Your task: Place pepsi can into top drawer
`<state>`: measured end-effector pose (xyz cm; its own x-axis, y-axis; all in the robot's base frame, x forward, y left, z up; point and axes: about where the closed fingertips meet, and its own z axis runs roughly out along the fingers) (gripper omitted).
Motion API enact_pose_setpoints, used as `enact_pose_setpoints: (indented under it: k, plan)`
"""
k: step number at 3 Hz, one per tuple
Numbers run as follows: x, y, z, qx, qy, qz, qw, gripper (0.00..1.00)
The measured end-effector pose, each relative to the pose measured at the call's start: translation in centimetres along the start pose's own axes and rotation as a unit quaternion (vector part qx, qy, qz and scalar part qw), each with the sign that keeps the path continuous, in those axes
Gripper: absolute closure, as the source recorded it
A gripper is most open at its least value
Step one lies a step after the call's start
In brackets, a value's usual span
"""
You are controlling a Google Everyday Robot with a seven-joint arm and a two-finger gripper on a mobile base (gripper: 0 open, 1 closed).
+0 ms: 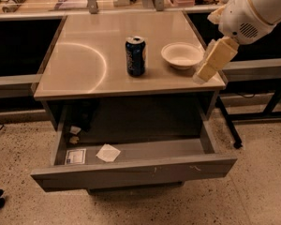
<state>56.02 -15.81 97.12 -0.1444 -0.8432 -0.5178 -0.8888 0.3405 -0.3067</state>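
Observation:
The pepsi can (136,56) is dark blue with a silver top. It stands upright near the middle of the beige counter top (84,64). Below the counter, the top drawer (136,173) is pulled open; its grey floor holds a white paper scrap (107,153) and a label (75,156). My gripper (210,63) is cream-coloured and hangs from the white arm (253,8) over the counter's right edge. It is beside the white bowl, well to the right of the can, and holds nothing.
A white bowl (181,55) sits on the counter to the right of the can, next to my gripper. Small bits of debris (75,131) lie in the drawer's back left. Dark shelving flanks the counter. A black table leg (227,121) stands to the right on the speckled floor.

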Motion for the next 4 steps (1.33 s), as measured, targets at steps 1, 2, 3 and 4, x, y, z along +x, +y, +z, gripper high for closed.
enact_pose_setpoints:
  k: [1, 2, 3, 4]
  plan:
    - [-0.4, -0.8, 1.0, 0.006, -0.016, 0.010, 0.9998, 0.00]
    - [-1.8, -2.0, 3.0, 0.004, -0.050, 0.020, 0.9986, 0.00]
    - [-3.8, -3.4, 5.3, -0.002, -0.082, 0.020, 0.9964, 0.00]
    - [-5.3, -4.8, 8.0, -0.008, -0.107, 0.014, 0.9942, 0.00]
